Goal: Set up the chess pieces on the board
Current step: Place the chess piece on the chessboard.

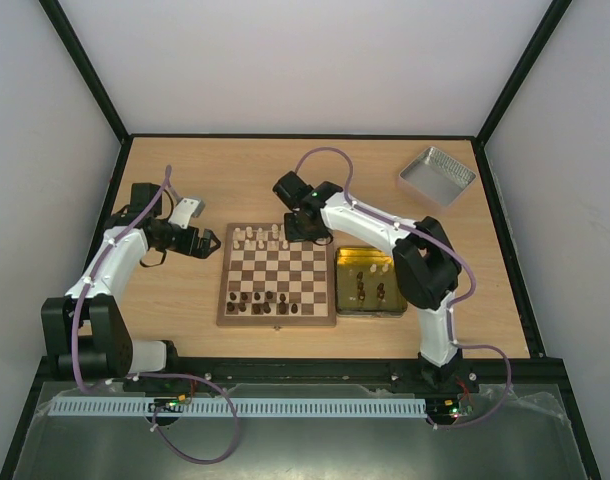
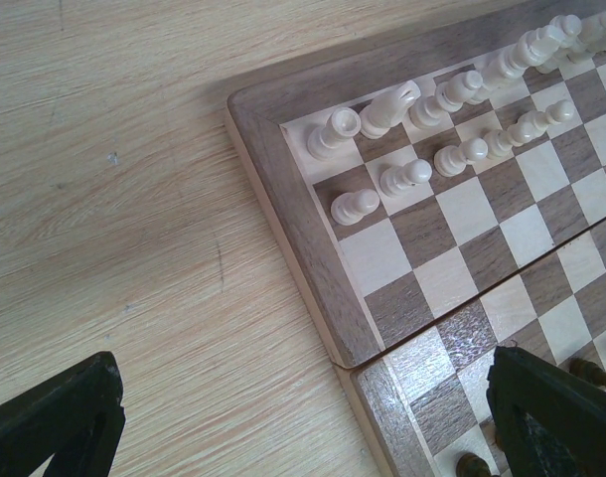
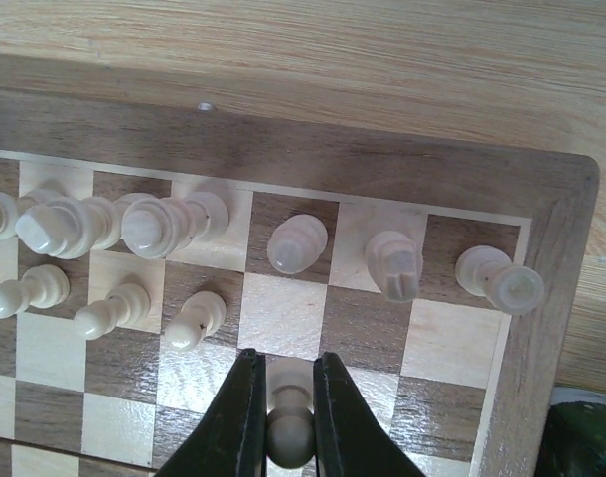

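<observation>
held piece: a cream pawn [image 3: 290, 432] pinched between the right gripper's fingers. It's upright in the pawn row, right in front of the bishop [image 3: 298, 243]. Honestly can't tell if its base is on the square or just off it.

cream pieces [image 1: 260, 238]: lined up on the far two rows of the board. On the right wrist cam the back row runs bishop, knight [image 3: 394, 263], rook [image 3: 502, 278] out toward the corner. There are three other pawns [image 3: 109, 308] to the left of the held one.

dark pieces [image 1: 265, 302]: on the near two rows, too small from above to name them.

board [image 1: 278, 270]: lying flat mid-table, between the two arms.

right gripper [image 3: 286, 363]: clenched on that pawn, reaching in over the board's far right corner.

left gripper [image 2: 298, 373]: fingers spread wide with nothing between them. It's just left of the board's left edge near the cream corner, both fingers over the table.

yellow tin [image 1: 347, 262]: just beside the board's right edge, under the right arm.

loose pieces [image 1: 365, 290]: a few dark and cream ones sitting inside the tin.

silver lid [image 1: 436, 176]: off at the far right of the table, well apart from the tin.

table [image 1: 185, 180]: light wood, everything sits on it.
</observation>
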